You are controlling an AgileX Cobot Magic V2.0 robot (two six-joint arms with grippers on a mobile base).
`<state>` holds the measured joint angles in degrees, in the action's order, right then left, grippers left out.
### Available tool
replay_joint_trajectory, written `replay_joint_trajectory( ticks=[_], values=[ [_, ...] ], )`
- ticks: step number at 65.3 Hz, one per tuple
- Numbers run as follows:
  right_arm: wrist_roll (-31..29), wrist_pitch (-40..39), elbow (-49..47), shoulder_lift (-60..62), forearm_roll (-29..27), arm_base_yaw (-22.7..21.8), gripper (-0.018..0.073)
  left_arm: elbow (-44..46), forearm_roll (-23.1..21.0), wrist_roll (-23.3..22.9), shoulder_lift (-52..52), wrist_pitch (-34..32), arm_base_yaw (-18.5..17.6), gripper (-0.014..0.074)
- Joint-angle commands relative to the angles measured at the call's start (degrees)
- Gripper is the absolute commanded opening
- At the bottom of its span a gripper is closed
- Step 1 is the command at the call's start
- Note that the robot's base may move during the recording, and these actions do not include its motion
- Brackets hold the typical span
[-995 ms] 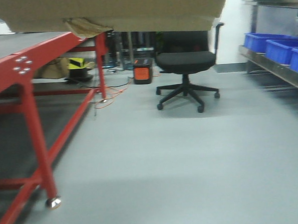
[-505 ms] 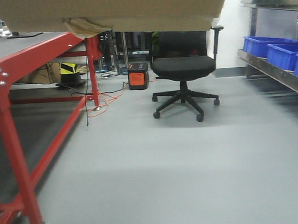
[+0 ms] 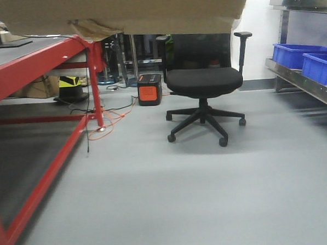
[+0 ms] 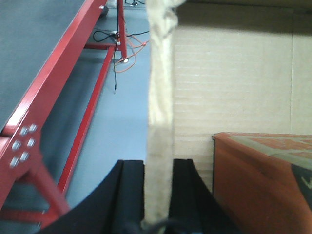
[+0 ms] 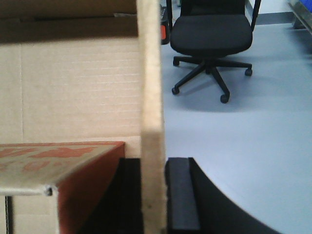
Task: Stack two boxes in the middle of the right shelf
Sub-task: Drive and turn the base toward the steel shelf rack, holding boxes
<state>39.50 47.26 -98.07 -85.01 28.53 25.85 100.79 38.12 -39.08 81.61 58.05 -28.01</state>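
A wide tan cardboard box (image 3: 146,11) hangs across the top of the front view, with a crumpled tape scrap (image 3: 93,28) dangling from its lower edge. My left gripper (image 4: 158,195) is shut on the box's left wall (image 4: 161,97), one black finger on each side. On the opposite side, the right wall (image 5: 150,87) is pinched in my right gripper (image 5: 155,195), also shut. An orange-brown carton (image 4: 263,180) lies inside the box. The steel shelf (image 3: 301,81) runs along the right edge of the front view. Another cardboard box shows under the red table.
A red-framed table (image 3: 37,66) stands on the left. A black office chair (image 3: 204,82) sits ahead in the middle of the grey floor, with an orange device (image 3: 150,92) and cables behind it. Blue bins (image 3: 291,52) rest on the shelf.
The view has swung: the red table's near leg slid out at the left, and the shelf and bins drifted right. The box stays held the same way at the top.
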Motion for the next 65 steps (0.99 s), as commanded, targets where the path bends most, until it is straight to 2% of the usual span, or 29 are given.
replay_joint_trajectory(
  ticks=[1, 15, 47, 65],
  values=[
    [0.3, -2.6, -0.7, 0.6, 2.2, -0.3, -0.0154, 0.7, 2.3, -0.5, -0.6, -0.6, 0.3, -0.0111],
    [0.3, -3.6, -0.7, 0.6, 2.2, -0.3, -0.0154, 0.7, 2.3, -0.5, -0.6, -0.6, 0.3, -0.0111],
    [0.3, -12.8, -0.7, 0.6, 2.2, -0.3, -0.0154, 0.7, 2.3, -0.5, -0.6, -0.6, 0.3, -0.0111],
    [0.3, -14.4, -0.7, 0.6, 2.2, -0.3, -0.0154, 0.7, 2.3, -0.5, -0.6, -0.6, 0.3, -0.0111]
  ],
)
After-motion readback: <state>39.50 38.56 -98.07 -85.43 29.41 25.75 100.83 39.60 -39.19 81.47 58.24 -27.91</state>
